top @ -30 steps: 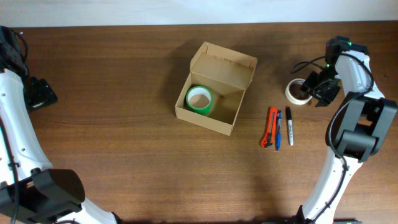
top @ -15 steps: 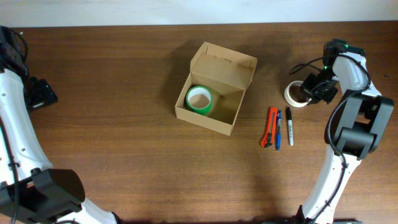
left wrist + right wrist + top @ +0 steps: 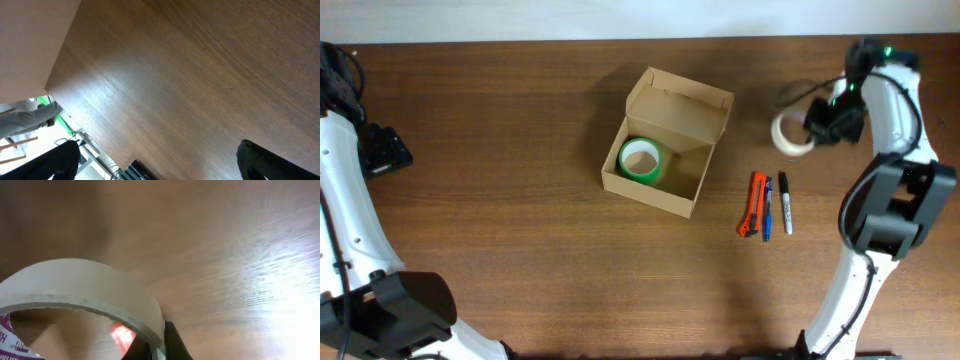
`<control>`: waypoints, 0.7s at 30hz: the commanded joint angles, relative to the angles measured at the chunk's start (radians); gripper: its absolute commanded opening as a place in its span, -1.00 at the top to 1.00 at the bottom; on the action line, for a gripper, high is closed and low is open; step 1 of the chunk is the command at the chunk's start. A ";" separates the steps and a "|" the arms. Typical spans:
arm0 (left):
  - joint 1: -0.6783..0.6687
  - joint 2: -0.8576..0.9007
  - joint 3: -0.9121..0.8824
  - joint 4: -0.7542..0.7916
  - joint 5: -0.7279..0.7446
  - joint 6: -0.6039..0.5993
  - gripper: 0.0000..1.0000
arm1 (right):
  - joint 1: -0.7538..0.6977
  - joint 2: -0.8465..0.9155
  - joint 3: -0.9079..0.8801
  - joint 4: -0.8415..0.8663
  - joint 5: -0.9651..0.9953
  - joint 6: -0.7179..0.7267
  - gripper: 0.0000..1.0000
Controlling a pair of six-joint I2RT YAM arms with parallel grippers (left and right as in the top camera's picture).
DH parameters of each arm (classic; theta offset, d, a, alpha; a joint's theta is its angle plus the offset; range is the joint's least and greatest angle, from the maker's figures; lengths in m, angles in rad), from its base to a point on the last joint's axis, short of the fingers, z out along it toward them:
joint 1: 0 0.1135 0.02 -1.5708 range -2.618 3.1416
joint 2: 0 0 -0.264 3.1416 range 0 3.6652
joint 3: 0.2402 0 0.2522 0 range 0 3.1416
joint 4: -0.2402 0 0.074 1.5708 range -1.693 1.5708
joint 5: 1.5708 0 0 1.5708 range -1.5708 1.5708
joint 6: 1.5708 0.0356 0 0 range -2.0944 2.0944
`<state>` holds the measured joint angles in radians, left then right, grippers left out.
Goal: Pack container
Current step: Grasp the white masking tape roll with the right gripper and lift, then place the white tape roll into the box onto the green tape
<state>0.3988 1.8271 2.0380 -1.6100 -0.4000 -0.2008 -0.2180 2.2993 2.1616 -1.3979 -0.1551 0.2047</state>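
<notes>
One container (image 3: 682,108), green roll (image 3: 641,160), cream roll (image 3: 788,133)

Left arm (image 3: 345,220): white links, black joints, along the left edge of the brown wooden table (image 3: 520,250). Left gripper (image 3: 386,150): black, two-finger, jaws spread wide, nothing held.

Right arm (image 3: 895,110): white, reaching far right. Right gripper (image 3: 823,122): clamped on the wall of a cream tape roll (image 3: 788,132), which hangs clear of the table.

The box (image 3: 692,168) is plain tan cardboard and sits open near the table's middle, turned slightly askew. Its flap lid stands up along the far side; the side tabs seem folded inward. A green roll (image 3: 641,160) lies in its left half.
</notes>
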 commanded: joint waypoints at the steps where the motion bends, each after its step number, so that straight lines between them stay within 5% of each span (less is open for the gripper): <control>1: 0.004 0.011 -0.003 0.001 0.001 0.012 -1.00 | 0.101 -0.225 0.236 -0.058 -0.058 -0.103 0.92; 9: 0.004 0.011 -0.003 0.002 0.001 0.012 -0.99 | 0.462 -0.375 0.559 -0.219 0.089 -0.127 0.92; 14: 0.004 0.011 -0.003 0.001 0.001 0.012 -1.00 | 0.705 -0.369 0.490 -0.296 0.250 -0.127 0.92; 21: 0.004 0.011 -0.003 0.001 0.001 0.012 -1.00 | 0.801 -0.367 0.227 -0.202 0.310 -0.139 0.93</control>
<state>0.3988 1.8271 2.0380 -1.6085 -0.4000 -0.2008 0.5674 1.9388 2.5015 -1.6367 0.0792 0.0807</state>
